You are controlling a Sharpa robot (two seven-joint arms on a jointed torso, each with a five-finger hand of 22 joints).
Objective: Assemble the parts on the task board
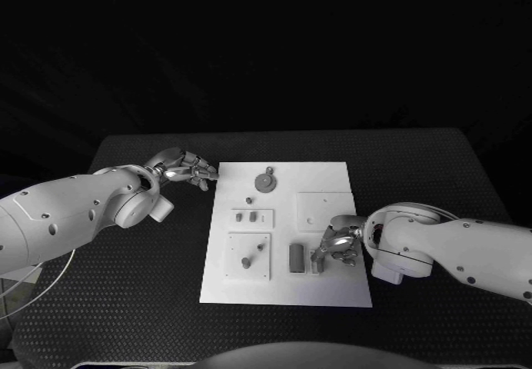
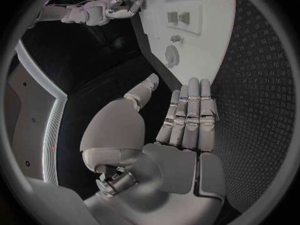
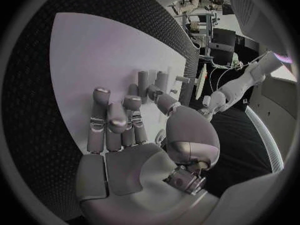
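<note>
Right hand pinching what looks like an upright part near the task board near-right corner, seemingly seating it, left hand spread empty off the far-left corner; next wants straight downward press

You have the task board between both hands: left hand just off its far corner, right hand over its near part.

Empty left robot hand beside task board

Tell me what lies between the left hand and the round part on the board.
Head view: only bare board edge separates the left hand from the round part on the task board.
</note>
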